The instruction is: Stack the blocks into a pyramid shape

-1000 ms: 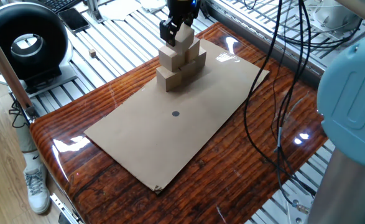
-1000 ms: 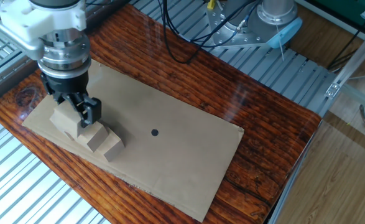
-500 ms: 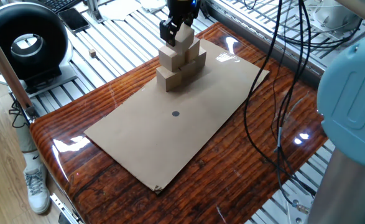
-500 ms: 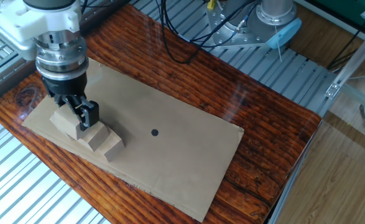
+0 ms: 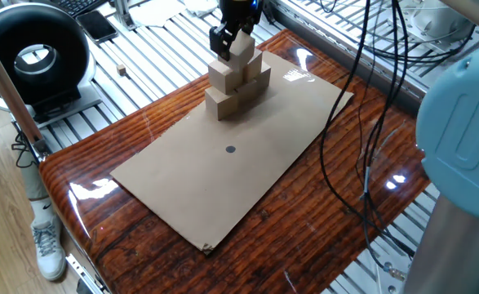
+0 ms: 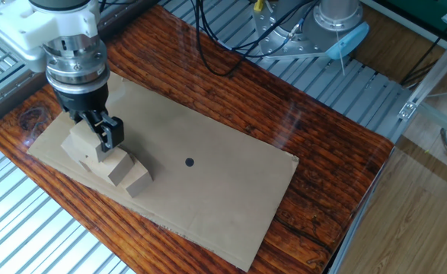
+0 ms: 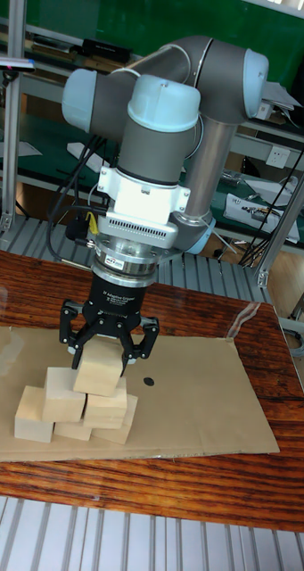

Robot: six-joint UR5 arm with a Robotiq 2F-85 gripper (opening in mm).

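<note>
Several light-tan wooden blocks (image 7: 67, 406) stand stacked in stepped rows at the far end of a brown cardboard sheet (image 5: 223, 184). The same pile shows in the other fixed view as blocks (image 6: 128, 173) near the sheet's left end. My gripper (image 7: 103, 357) is shut on the top block (image 7: 100, 370), which sits slightly tilted on the upper row. In one fixed view the gripper (image 5: 231, 42) holds that top block (image 5: 241, 51) above the pile (image 5: 235, 90). The black fingers (image 6: 110, 133) hide part of the held block (image 6: 82, 141).
A black dot (image 5: 230, 149) marks the middle of the sheet, which lies on a glossy wooden tabletop (image 5: 141, 122). Cables (image 5: 349, 122) hang over the right side. A black round device (image 5: 31, 57) stands off the table at the left. The arm's base (image 6: 314, 30) is behind.
The gripper, with the top block in it, has shifted only slightly over the pile; the lower blocks have not moved.
</note>
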